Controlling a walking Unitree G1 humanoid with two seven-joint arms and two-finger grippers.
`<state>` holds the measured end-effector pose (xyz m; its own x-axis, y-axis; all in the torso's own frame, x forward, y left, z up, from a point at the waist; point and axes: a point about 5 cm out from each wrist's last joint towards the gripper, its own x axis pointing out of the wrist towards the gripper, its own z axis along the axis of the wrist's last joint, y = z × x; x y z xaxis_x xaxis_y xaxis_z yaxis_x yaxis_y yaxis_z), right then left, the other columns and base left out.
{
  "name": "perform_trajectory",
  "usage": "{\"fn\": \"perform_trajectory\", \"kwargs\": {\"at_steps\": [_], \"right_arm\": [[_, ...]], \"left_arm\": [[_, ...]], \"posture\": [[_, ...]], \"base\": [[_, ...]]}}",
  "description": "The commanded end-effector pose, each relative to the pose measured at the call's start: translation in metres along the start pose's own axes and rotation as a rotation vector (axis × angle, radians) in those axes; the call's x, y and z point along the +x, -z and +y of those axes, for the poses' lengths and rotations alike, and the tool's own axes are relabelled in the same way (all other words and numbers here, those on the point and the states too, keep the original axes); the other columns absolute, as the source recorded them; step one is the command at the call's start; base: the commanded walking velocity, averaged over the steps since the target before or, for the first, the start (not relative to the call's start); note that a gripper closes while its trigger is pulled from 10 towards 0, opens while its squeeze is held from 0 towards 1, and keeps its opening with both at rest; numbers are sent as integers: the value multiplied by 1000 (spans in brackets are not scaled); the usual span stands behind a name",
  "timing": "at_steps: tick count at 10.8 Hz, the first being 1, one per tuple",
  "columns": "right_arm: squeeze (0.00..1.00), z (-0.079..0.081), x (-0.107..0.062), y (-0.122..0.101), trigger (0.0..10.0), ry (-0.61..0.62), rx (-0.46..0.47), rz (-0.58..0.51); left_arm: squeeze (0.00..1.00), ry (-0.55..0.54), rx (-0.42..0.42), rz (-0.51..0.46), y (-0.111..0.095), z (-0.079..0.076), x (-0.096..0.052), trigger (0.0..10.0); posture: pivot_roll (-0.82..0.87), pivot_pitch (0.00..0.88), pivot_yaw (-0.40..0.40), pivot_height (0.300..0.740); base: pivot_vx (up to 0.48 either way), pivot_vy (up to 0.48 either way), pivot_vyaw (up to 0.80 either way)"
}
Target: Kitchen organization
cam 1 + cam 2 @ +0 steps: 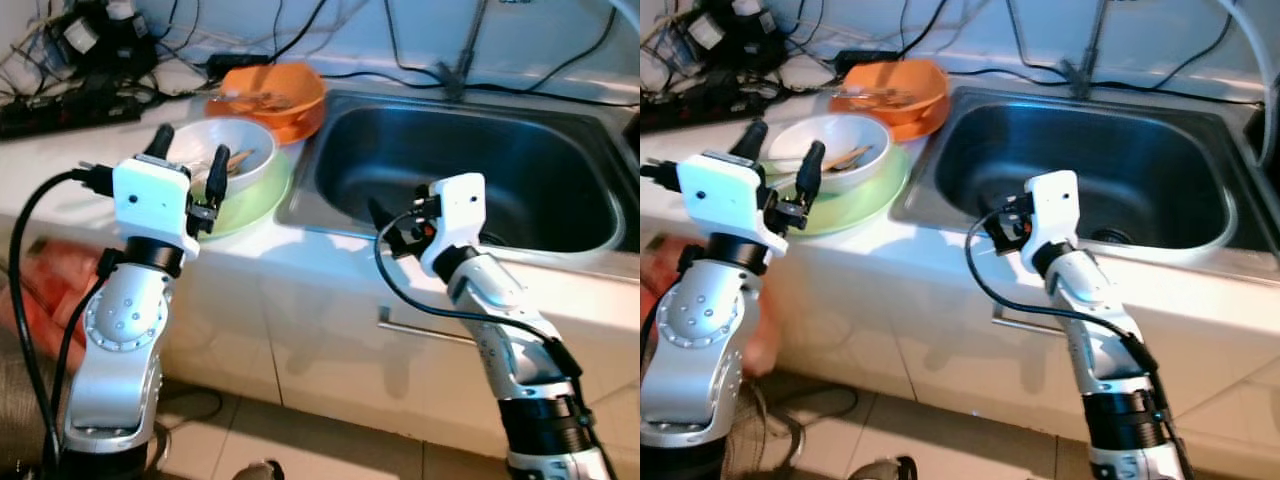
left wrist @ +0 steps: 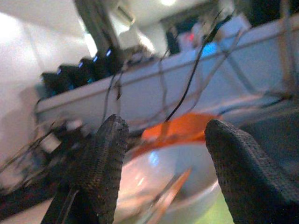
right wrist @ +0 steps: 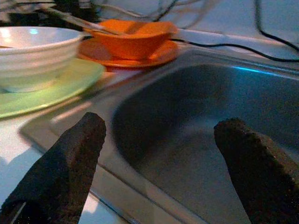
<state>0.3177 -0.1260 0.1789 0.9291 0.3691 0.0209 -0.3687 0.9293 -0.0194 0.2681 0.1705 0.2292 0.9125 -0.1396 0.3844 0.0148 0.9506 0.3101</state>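
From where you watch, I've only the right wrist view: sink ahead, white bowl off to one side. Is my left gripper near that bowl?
Observer: Yes. The left gripper hovers at the near rim of the white bowl, fingers open.
Operator: Anything in the bowl?
Observer: Thin utensils, perhaps chopsticks, lie in it; they are too small to name surely.
Operator: And where is my right gripper over the sink?
Observer: The right gripper is open at the sink's front edge, near its left corner.
Operator: What is behind the orange bowl?
Observer: Black cables and a power strip lie on the counter to its left.
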Motion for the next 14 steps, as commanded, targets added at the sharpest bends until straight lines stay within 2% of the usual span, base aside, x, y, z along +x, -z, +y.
{"fn": "perform_trajectory", "kwargs": {"at_steps": [1,2,4,7,10,12,14], "right_arm": [[0,3,0,-4,10000,-15,2,-18],[0,3,1,-4,10000,-8,6,-20],[0,4,1,-4,10000,0,16,-32],[0,9,4,-7,10000,-10,15,-44],[0,14,6,-8,10000,-19,15,-50],[0,15,6,-9,10000,-17,3,-57],[0,16,4,-9,10000,-17,-2,-61]], "left_arm": [[0,-9,17,14,3,4,-2,10000],[0,-46,33,28,7,7,-5,10000],[0,-60,36,96,21,5,-17,10000],[0,-41,-7,156,36,5,-17,10000],[0,-4,-72,171,43,-1,-3,10000],[0,-36,-126,178,46,-4,5,10000],[0,-56,-130,159,45,-2,12,10000]], "posture": [[35,85,24,740],[36,84,24,740],[37,74,29,740],[42,67,28,740],[35,56,30,740],[31,63,34,740],[26,70,35,740]], "base": [[0,0,800],[0,0,531],[0,0,0],[0,0,0],[0,0,0],[0,0,0],[0,0,0]]}}
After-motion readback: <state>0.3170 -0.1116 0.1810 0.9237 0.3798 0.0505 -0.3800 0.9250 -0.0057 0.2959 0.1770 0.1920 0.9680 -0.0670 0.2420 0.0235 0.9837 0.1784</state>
